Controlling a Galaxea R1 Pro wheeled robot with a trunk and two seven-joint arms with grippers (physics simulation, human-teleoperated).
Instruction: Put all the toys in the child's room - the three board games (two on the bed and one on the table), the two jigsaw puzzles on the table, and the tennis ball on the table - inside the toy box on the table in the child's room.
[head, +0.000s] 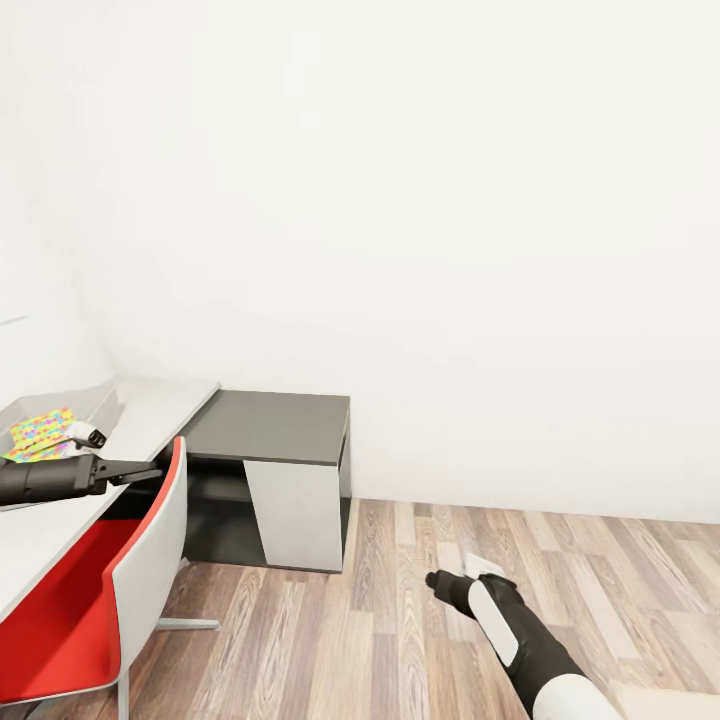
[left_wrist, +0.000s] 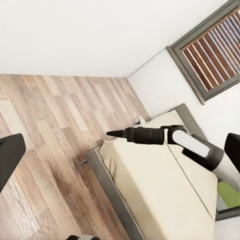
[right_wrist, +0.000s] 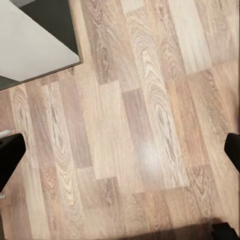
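Red chair (head: 70, 590) sits nearest, at the white table (head: 150, 410); multicoloured jigsaw puzzles (head: 40, 435) lie flat there. Both grippers' fingers are spread, empty.

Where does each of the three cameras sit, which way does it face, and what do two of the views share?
Head view: looks forward and down at the white wall, table, red chair; both arms show.
Left wrist view: looks across the floor to the bed; the right arm crosses it.
Right wrist view: looks straight down at the wood floor; dark fingers at the edges.
Shared: head and right wrist views both show the dark side desk.
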